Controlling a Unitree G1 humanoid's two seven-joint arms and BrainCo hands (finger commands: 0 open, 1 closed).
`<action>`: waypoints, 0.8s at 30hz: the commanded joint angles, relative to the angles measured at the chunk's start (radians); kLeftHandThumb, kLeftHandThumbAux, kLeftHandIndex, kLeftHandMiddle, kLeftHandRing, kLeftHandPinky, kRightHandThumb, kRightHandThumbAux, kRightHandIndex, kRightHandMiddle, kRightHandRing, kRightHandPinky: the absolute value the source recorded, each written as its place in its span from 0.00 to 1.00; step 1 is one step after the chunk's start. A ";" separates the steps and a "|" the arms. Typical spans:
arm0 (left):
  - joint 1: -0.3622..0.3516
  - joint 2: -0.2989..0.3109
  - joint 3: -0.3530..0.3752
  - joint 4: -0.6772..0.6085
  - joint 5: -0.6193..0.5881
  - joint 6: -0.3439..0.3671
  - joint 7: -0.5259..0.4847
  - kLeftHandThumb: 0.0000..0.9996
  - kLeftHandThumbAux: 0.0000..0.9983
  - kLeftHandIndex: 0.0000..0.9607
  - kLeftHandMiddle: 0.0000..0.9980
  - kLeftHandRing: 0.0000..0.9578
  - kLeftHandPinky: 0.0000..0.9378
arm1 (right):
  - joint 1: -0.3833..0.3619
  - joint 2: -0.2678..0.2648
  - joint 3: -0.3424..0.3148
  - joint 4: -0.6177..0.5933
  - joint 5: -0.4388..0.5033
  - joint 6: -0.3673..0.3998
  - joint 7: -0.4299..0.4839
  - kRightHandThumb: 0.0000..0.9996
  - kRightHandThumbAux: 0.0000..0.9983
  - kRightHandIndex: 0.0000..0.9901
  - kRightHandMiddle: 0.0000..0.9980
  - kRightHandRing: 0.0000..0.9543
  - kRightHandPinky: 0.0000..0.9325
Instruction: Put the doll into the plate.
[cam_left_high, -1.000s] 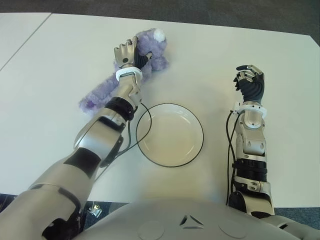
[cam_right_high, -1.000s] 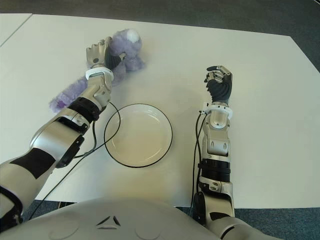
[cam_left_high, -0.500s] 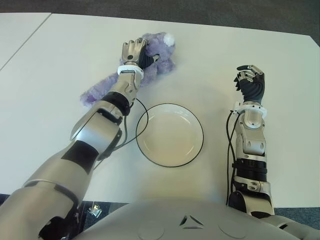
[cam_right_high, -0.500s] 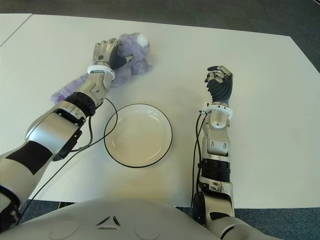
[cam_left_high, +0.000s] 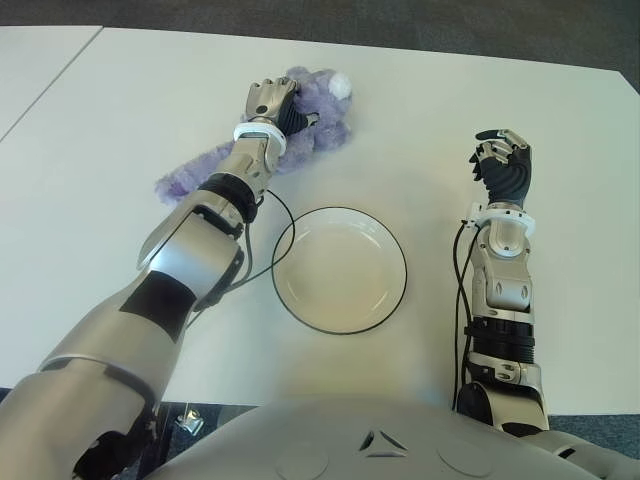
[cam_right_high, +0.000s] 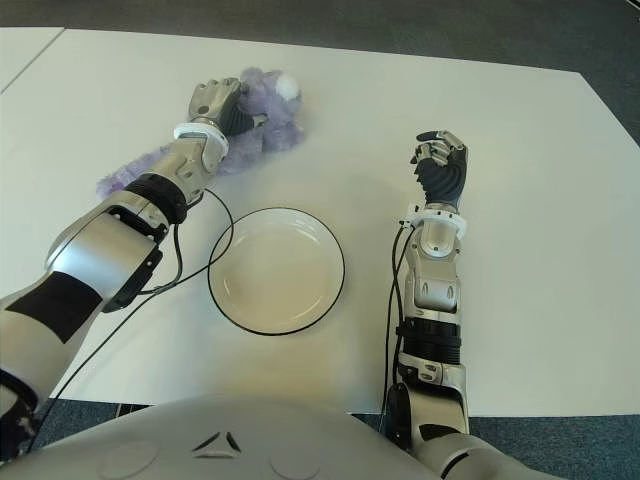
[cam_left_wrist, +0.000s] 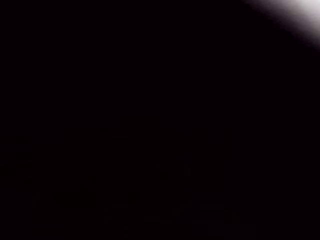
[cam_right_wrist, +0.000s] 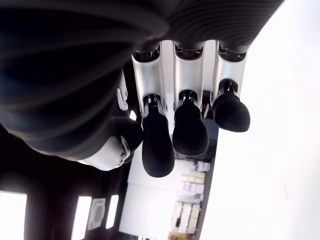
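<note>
The plate (cam_left_high: 339, 269), white with a thin dark rim, sits on the pale tabletop (cam_left_high: 130, 120) straight ahead of the robot's torso and has nothing in it. Beyond the plate and off to its left lies the doll (cam_left_high: 300, 125), a fuzzy lavender plush with a small white tuft at its far end and a long furry tail trailing back toward the robot, farther left of the plate. The left robot hand (cam_left_high: 272, 104) is stretched out past the plate's far-left edge, its fingers curled down and clamped on the doll's body; the doll appears to lie on the tabletop beneath it. The left wrist view is almost wholly dark and adds nothing. The right robot hand (cam_right_high: 441, 160) shows well to the right of the plate, its fingers (cam_right_wrist: 190, 129) curled inward and closed on nothing.
</note>
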 joint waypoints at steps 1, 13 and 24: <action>0.050 -0.006 -0.010 0.041 -0.009 -0.048 -0.027 1.00 0.66 0.47 0.39 0.51 0.62 | 0.011 0.000 -0.005 0.004 0.008 0.000 0.008 0.72 0.71 0.44 0.70 0.78 0.82; 0.042 0.010 0.003 0.037 -0.026 -0.099 0.002 1.00 0.66 0.48 0.47 0.58 0.50 | 0.010 0.008 -0.010 0.002 0.015 0.002 0.009 0.72 0.72 0.44 0.70 0.77 0.81; 0.040 0.016 0.020 0.033 -0.045 -0.138 0.015 1.00 0.66 0.42 0.48 0.51 0.45 | 0.010 0.007 -0.010 0.012 0.006 -0.003 0.005 0.72 0.71 0.44 0.71 0.78 0.82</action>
